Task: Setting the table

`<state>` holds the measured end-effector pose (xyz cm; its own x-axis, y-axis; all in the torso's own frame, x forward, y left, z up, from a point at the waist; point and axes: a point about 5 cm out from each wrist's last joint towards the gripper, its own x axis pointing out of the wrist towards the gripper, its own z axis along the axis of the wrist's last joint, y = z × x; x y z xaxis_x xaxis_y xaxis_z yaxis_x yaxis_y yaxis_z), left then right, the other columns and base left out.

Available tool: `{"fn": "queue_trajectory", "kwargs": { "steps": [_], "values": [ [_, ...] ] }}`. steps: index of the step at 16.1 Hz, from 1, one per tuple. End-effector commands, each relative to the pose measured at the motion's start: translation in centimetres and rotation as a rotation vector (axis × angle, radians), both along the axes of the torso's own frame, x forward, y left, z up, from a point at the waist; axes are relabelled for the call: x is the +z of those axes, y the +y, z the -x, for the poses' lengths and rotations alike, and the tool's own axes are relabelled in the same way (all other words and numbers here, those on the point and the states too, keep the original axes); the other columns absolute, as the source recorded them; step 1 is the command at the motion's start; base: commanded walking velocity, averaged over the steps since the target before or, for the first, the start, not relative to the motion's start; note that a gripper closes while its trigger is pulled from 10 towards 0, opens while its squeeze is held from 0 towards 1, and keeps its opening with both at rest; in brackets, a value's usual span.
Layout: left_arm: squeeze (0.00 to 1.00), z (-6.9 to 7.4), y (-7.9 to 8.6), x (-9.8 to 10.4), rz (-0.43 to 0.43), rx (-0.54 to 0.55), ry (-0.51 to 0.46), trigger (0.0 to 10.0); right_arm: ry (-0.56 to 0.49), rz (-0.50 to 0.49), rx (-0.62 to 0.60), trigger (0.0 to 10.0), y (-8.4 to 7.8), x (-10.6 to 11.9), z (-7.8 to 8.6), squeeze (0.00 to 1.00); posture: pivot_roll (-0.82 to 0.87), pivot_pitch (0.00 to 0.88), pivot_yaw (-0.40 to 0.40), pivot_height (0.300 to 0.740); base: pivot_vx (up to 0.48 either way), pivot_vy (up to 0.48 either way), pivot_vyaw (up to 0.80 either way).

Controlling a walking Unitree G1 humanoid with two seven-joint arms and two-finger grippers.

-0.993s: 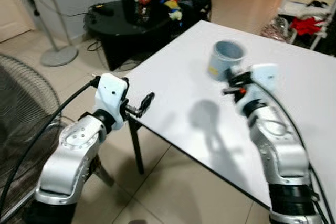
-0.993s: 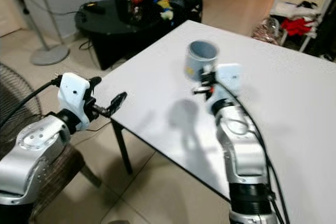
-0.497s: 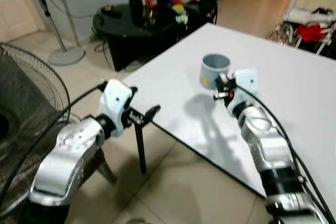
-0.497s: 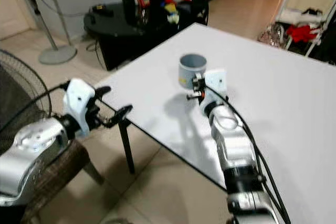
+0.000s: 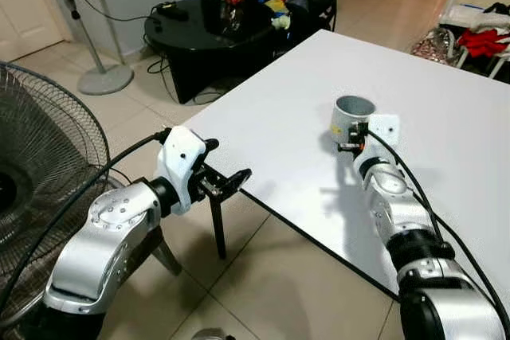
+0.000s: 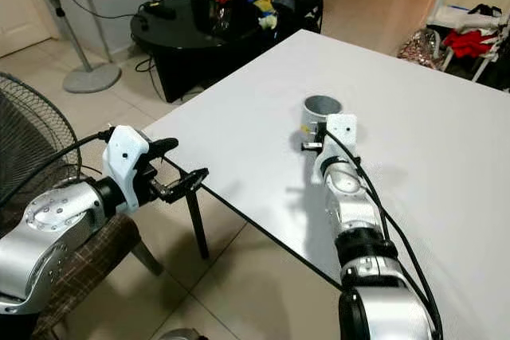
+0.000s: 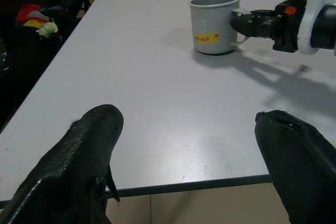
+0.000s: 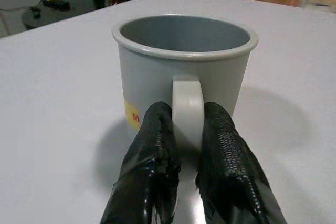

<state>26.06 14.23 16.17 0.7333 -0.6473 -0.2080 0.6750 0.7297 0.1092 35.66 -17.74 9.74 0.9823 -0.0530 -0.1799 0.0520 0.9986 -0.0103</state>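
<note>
A grey mug (image 5: 351,115) with a small yellow label stands upright on the white table (image 5: 446,109), well in from the table's near-left edge. My right gripper (image 8: 187,114) is shut on the mug's handle (image 8: 187,98), one black finger on each side of it; from the left wrist the same grip shows at the mug (image 7: 214,23). My left gripper (image 5: 232,181) is open and holds nothing. It hovers just off the table's near-left edge, its fingers (image 7: 92,145) pointing across the tabletop toward the mug.
A large floor fan (image 5: 40,189) stands close at my left, and a second fan (image 5: 84,13) stands further back. A black round side table (image 5: 207,33) with clutter lies beyond the table's far-left corner. Red clothes on a rack (image 5: 478,33) are at the back right.
The mug hung above the tabletop a second ago, its shadow apart from it; now it stands on the table, still held by its handle. The camera view has shifted.
</note>
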Motion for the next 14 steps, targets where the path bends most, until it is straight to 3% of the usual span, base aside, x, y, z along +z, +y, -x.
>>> {"fn": "queue_trajectory", "kwargs": {
  "steps": [1, 5, 6, 7, 11, 14],
  "values": [
    [0.00, 0.2, -0.1, 0.3, -0.008, -0.018, -0.007, 10.0, -0.019, -0.006, -0.009, 10.0, -0.2, 0.4, -0.3, 0.00, 0.17, 0.000, 0.059, 0.740, 0.000, 0.000, 0.00],
    [0.00, 0.6, 0.1, 0.3, -0.008, -0.030, 0.002, 10.0, -0.017, 0.004, -0.012, 10.0, -0.3, 0.2, -0.7, 0.00, 0.17, 0.000, 0.053, 0.740, 0.000, 0.000, 0.00],
    [0.00, 0.7, 0.0, 0.1, -0.014, -0.041, 0.007, 10.0, -0.011, 0.026, -0.010, 10.0, -0.2, 0.0, -0.6, 0.26, 0.17, 0.000, 0.052, 0.740, 0.000, 0.000, 0.00],
    [0.00, 0.7, 0.0, 0.1, -0.012, -0.042, 0.008, 10.0, -0.010, 0.013, -0.019, 10.0, -0.3, -0.2, -0.5, 1.00, 0.17, 0.000, 0.051, 0.740, 0.000, 0.000, 0.00],
    [0.00, 0.5, 0.0, 0.3, -0.014, -0.043, 0.007, 10.0, -0.016, -0.023, -0.010, 10.0, -0.5, -0.7, -0.2, 1.00, 0.16, 0.000, 0.061, 0.740, 0.000, 0.000, 0.00],
    [0.00, 0.2, 0.4, 0.4, -0.027, -0.032, -0.001, 10.0, -0.084, -0.049, 0.046, 10.0, -0.7, -0.1, 0.6, 1.00, 0.15, 0.000, 0.070, 0.740, 0.000, 0.000, 0.00]
  ]
}}
